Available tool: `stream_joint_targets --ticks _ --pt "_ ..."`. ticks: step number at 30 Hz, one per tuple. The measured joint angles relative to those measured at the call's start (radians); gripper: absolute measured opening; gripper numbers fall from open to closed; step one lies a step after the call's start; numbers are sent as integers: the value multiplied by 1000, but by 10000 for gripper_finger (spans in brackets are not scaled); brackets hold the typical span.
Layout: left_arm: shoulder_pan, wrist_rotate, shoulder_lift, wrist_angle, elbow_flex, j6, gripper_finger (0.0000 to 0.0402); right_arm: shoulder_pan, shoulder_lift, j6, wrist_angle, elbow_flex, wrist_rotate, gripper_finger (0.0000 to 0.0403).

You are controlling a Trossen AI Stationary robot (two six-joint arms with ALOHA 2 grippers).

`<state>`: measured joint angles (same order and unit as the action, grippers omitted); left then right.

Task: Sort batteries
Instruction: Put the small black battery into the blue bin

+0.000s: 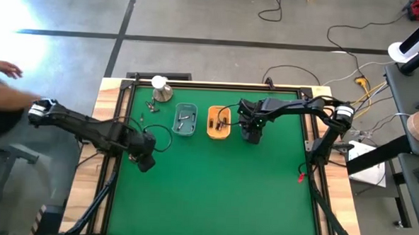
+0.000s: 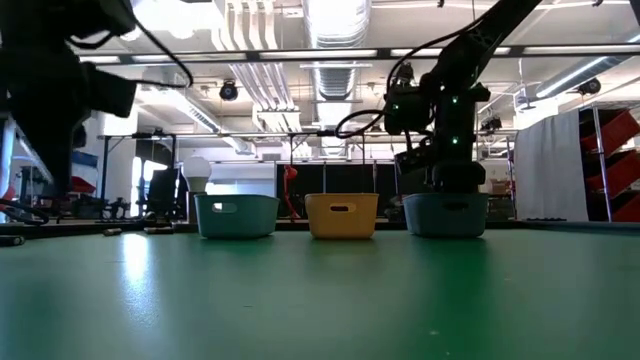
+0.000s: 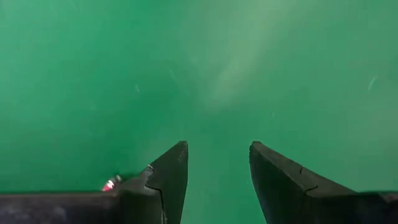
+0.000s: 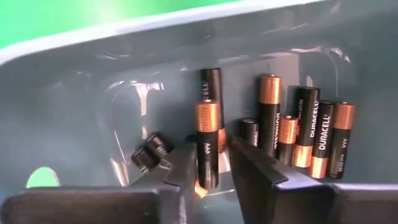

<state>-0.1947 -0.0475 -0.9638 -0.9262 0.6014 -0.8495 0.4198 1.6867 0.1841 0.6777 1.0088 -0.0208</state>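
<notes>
A metal dome [image 1: 162, 93] with a white ball on top stands at the green table's [image 1: 213, 188] far edge; cables [image 1: 353, 63] trail across the floor.

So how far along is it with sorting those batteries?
Well under way, it seems. Batteries already lie in the teal tray and the orange tray, and a row sits in the grey-blue tray. The right gripper is down inside it, a black-and-copper battery between its fingers. A few loose batteries remain beside the metal dome. The left gripper moves, open, open over bare mat.

Dark jointed arms [image 1: 95, 129], black cables (green lights glowing).
</notes>
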Motion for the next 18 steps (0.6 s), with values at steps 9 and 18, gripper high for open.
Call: stream_joint_targets --ticks 9,18 --pt "-43 49 -103 -200 18 3 151 -10 -72 -28 48 43 -51 138" --pt "-48 78 -126 -148 -23 28 116 -74 -270 -144 40 67 -81 172"
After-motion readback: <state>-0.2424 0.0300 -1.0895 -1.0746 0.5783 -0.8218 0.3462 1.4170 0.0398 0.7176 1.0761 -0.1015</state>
